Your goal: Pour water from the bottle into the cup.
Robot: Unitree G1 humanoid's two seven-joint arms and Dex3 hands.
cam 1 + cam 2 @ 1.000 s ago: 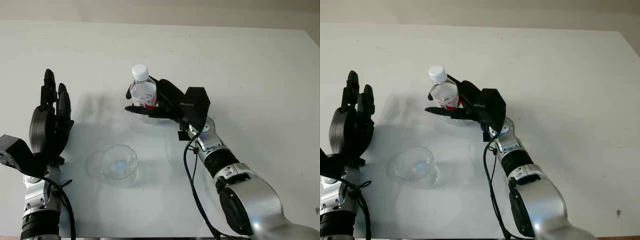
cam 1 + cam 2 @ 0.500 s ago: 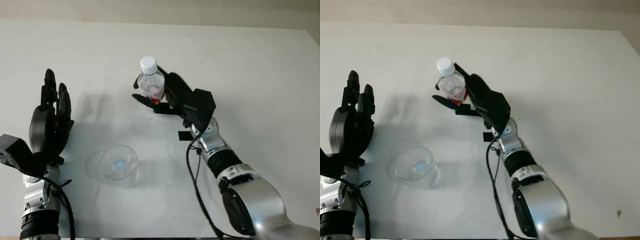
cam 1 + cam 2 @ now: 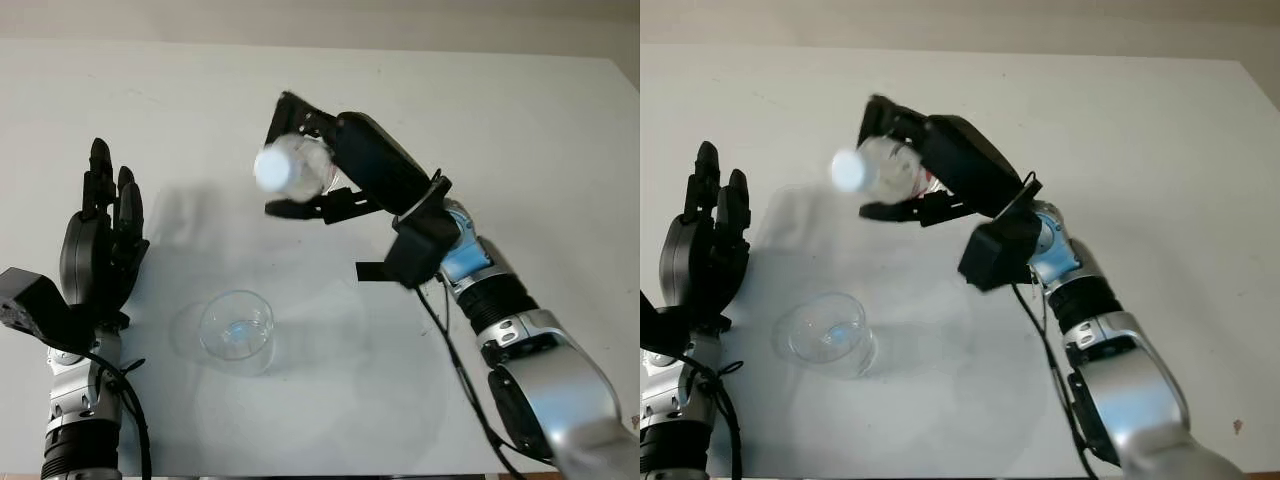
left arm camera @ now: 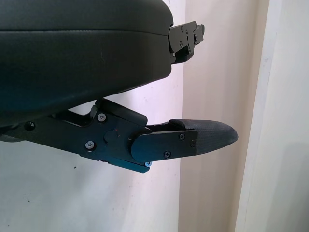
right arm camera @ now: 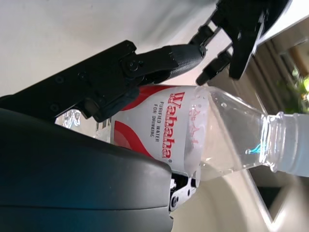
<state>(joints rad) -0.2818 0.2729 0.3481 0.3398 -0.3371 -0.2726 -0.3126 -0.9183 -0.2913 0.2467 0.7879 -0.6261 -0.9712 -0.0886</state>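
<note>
The capped water bottle (image 3: 290,168), judged light and slippery with thin walls, is gripped around its red label by the right hand (image 3: 345,175) above the table (image 3: 520,130), beyond the glass cup (image 3: 236,330); the open left hand (image 3: 98,250) is raised beside it.

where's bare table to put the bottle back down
Bare table runs across the far side and to the right of the right robot hand holding the bottle. It is crowded near the cup and the open left robot hand beside it.
</note>
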